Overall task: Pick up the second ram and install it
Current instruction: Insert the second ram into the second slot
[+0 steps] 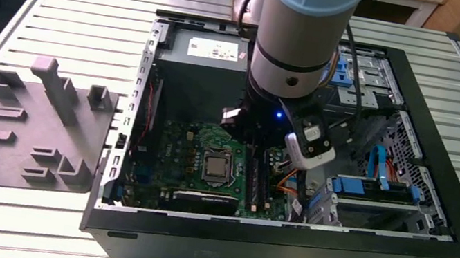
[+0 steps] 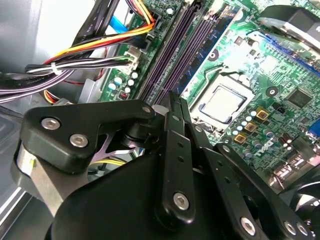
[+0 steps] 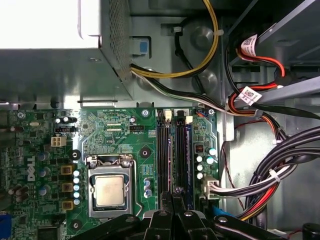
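One arm [image 1: 297,35]: reaching down into the open computer case [image 1: 268,237].
Gripper [image 2: 176,100]: fingers closed together, tips just above the memory slots [image 3: 176,150] beside the processor [image 3: 110,191].
Memory stick: cannot tell it from those slots beside the processor.
Cables [image 3: 280,165]: beyond the slots from the processor.

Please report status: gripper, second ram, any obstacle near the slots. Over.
Gripper low over the memory slots. Second ram: cannot tell if held. Cable bundle beside the slots, not across them.
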Action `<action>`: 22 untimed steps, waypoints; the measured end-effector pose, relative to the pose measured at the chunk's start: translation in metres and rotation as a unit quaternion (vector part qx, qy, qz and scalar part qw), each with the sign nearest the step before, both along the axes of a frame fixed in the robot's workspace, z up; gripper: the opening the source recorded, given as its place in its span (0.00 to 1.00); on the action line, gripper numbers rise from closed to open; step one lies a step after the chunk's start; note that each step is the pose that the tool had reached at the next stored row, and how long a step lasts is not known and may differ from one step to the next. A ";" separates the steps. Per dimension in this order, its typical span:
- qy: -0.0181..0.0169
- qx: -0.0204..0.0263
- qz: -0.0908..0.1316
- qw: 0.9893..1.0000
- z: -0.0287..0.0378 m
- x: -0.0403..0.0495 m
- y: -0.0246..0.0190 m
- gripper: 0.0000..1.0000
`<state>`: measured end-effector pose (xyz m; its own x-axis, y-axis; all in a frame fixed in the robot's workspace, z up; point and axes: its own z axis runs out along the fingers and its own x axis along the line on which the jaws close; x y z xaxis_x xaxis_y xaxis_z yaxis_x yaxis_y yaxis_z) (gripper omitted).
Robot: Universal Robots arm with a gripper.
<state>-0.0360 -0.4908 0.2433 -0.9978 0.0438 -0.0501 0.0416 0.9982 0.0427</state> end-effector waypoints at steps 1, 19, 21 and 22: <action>0.000 0.000 0.000 1.000 -0.0004 0.0000 0.0000 0.12; 0.000 0.000 0.002 1.000 -0.0043 0.0001 0.0015 0.12; 0.000 0.000 0.003 1.000 -0.0044 0.0001 0.0019 0.12; 0.000 0.000 0.006 1.000 -0.0046 0.0002 0.0022 0.12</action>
